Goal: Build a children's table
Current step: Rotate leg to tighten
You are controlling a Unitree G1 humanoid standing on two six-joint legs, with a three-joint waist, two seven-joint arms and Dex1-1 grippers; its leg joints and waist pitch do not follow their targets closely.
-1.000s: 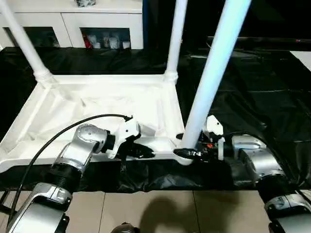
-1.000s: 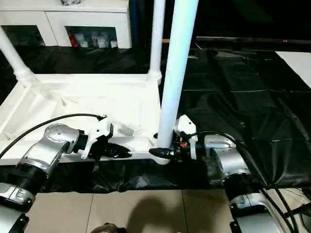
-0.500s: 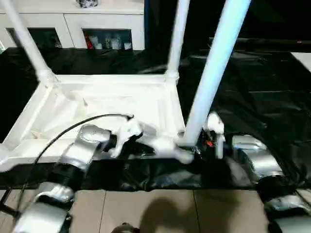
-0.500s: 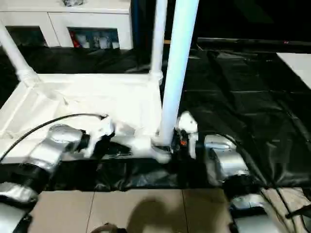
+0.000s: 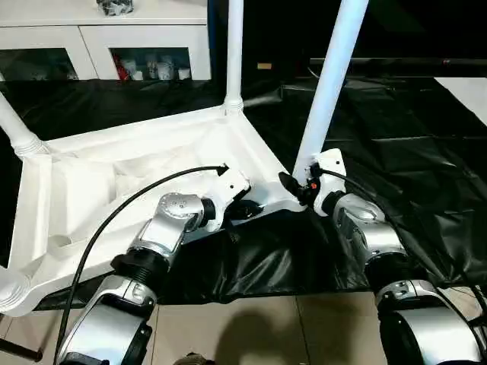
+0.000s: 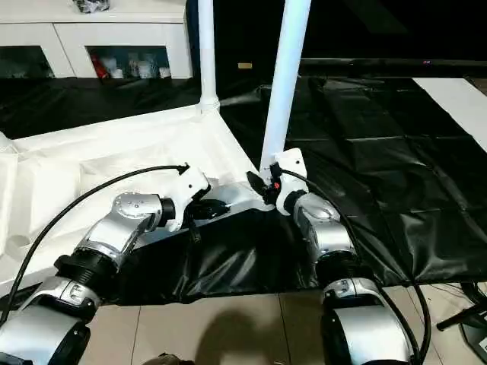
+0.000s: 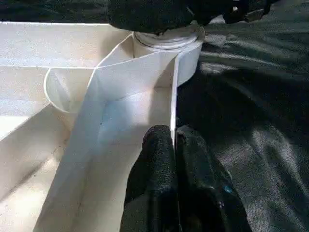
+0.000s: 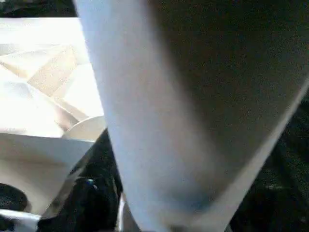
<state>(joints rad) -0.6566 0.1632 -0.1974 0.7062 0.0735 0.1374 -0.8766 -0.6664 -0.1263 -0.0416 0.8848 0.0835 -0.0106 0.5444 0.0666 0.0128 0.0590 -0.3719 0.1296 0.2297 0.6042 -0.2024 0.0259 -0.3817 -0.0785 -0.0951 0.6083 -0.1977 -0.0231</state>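
Black plastic sheeting (image 5: 396,129) covers the work table, with a white glass-door cabinet (image 5: 99,46) along the far wall. On the sheeting lies the children's table (image 5: 122,171), upside down with its ribbed underside up and its near left corner closest to the robot. Three legs stand in its corner sockets: one at the far left corner (image 5: 15,125), one at the far right corner (image 5: 233,53), and one at the near right corner (image 5: 327,84). The left gripper (image 7: 175,145) is clamped on the thin rim wall of the top's near edge, just beside that near right socket. The right gripper (image 5: 295,188) is closed around the base of the near right leg, at its socket. Being hollow plastic, the table looks light and fairly stiff but smooth and liable to slip; the thin rim may flex, so the rim near a socket and the low end of a leg seem the soundest holds
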